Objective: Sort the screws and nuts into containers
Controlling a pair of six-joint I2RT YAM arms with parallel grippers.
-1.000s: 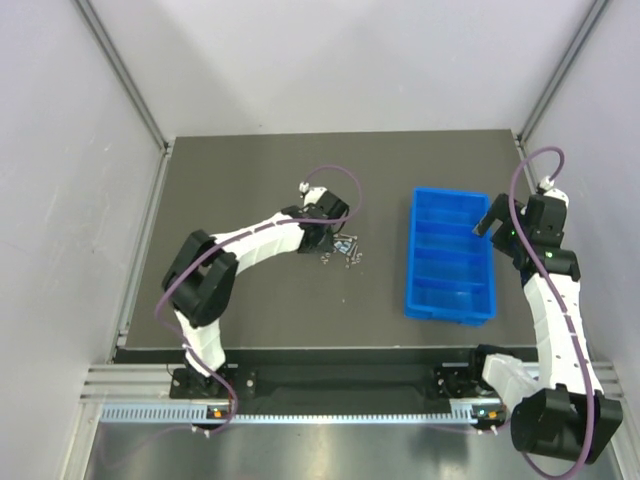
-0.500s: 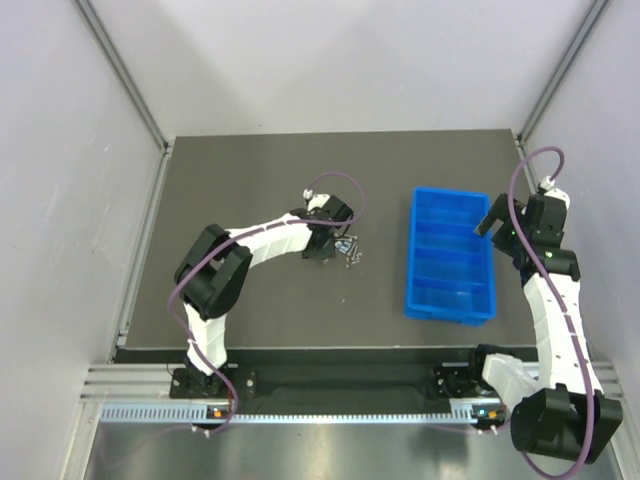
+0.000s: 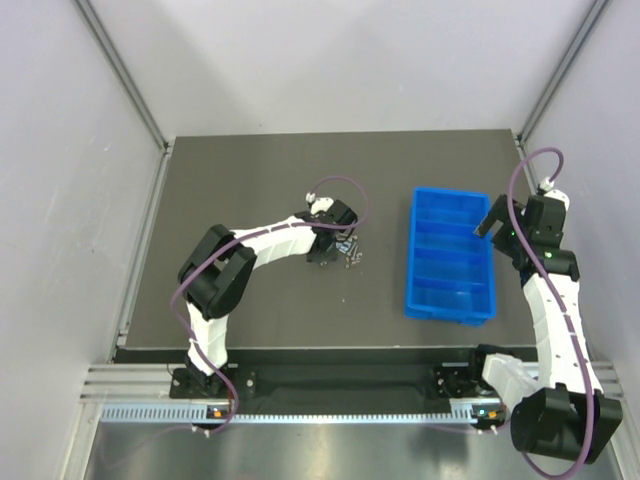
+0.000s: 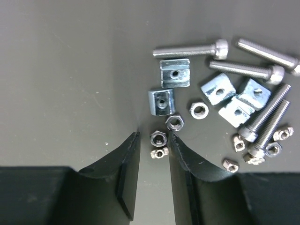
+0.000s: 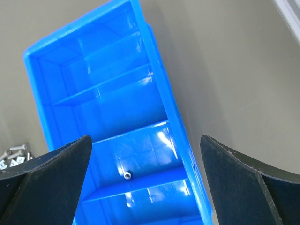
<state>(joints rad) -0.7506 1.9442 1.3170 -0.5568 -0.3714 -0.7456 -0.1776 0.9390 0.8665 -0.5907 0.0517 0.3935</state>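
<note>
The left gripper (image 4: 153, 144) is down at the table (image 4: 70, 70) with its jaws only a narrow gap apart, straddling one hex nut (image 4: 157, 138). A sliver of table shows on either side of that nut, so the fingers bracket it without clearly pinching it, and it lies flat, not lifted. A smaller nut (image 4: 159, 153) sits just behind it in the same gap and could get caught up in the grip. The narrow setting looks chosen to single out one piece at the near edge of the pile, where two more hex nuts (image 4: 198, 110) lie just beyond the fingertips. Further out are the square nuts (image 4: 174, 72) and the long screws (image 4: 192, 49), bunched closely, some touching. The whole pile lies left of the tray (image 3: 411, 255), well apart from it. The right gripper (image 5: 145, 140) hangs above the tray's right long side with its jaws spread wide and nothing between them, apparently waiting out of the way. One small silvery piece (image 5: 126, 175) already lies in a compartment; whether it is a nut or a screw is too small to tell.
</note>
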